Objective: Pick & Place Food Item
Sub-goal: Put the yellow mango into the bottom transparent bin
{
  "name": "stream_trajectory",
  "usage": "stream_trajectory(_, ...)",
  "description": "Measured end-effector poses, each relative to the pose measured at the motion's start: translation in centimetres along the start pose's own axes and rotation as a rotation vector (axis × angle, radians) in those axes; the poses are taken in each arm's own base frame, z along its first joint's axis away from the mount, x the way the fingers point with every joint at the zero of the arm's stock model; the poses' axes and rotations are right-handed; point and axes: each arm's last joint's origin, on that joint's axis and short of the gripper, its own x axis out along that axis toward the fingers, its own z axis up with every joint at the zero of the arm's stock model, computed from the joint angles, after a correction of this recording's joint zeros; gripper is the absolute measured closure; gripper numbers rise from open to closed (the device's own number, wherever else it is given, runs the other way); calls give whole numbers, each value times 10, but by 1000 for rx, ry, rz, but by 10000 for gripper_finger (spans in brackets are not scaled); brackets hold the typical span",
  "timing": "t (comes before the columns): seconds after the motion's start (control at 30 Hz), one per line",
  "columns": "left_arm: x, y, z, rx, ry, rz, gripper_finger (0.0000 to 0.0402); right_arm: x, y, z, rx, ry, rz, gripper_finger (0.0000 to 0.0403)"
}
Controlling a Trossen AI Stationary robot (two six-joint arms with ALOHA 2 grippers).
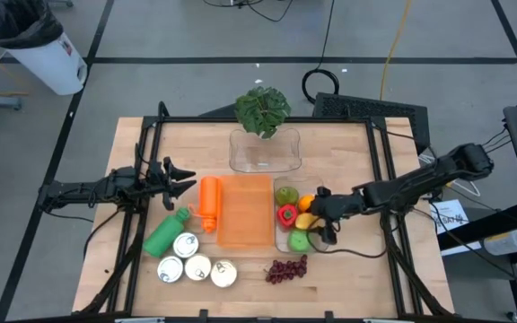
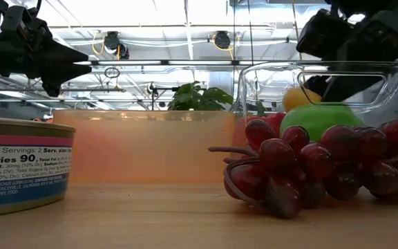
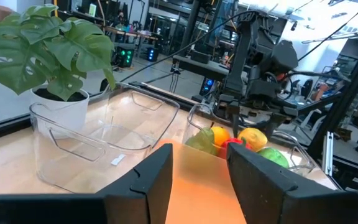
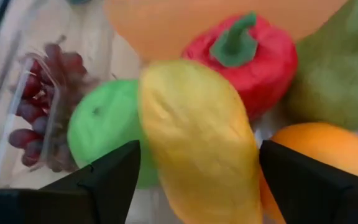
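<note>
A clear container [image 1: 281, 235] right of the orange board [image 1: 245, 211] holds a yellow fruit [image 4: 197, 137], a red pepper [image 4: 247, 53], a green apple [image 4: 104, 130], an orange [image 4: 319, 146] and a green pear [image 4: 337, 68]. My right gripper [image 4: 201, 168] is open above this container [image 1: 319, 215], one finger on each side of the yellow fruit [image 1: 305, 222]. My left gripper [image 1: 182, 179] is open and empty above the table, left of the board; it also shows in its own wrist view [image 3: 197, 168]. A bunch of red grapes [image 1: 285, 269] lies on the table near the front edge. My right gripper comes at the yellow fruit from above, slanting down, its fingers [image 4: 110, 180] across the fruit's long sides [image 4: 151, 124]. I cannot tell whether they touch it. The fruit lies on the other fruit in the container.
An orange bottle [image 1: 208, 202] and a green bottle [image 1: 167, 231] lie left of the board, with four cans [image 1: 196, 266] in front of them. An empty clear container [image 1: 265, 151] and a potted plant [image 1: 262, 109] stand at the far edge.
</note>
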Motion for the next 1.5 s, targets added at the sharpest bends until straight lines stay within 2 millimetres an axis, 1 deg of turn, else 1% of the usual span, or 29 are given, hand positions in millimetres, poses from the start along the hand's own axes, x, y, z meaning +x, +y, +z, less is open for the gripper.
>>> stream_trajectory(0.13,0,0,0,0,0,0,231,-11,1,5,-7,-53,17,83)
stream_trajectory(0.37,0,0,0,0,0,0,212,-36,5,13,73,-163,71,87)
stream_trajectory(0.47,0,0,0,0,0,0,204,-40,8,14,82,-183,93,87)
stream_trajectory(0.53,0,0,0,0,0,0,199,-39,10,13,78,-176,98,87)
stream_trajectory(0.63,0,0,0,0,0,0,194,-31,11,11,93,-142,107,88)
stream_trajectory(0.77,0,0,0,0,0,0,194,-16,15,12,113,-105,210,88)
stream_trajectory(0.87,0,0,0,0,1,0,201,-5,17,10,109,-69,251,89)
stream_trajectory(1.13,0,0,0,0,0,0,222,13,15,2,114,15,217,90)
stream_trajectory(1.27,0,0,0,0,0,0,230,13,14,2,120,19,213,90)
stream_trajectory(1.5,0,0,0,0,0,0,237,-5,15,10,105,-62,243,90)
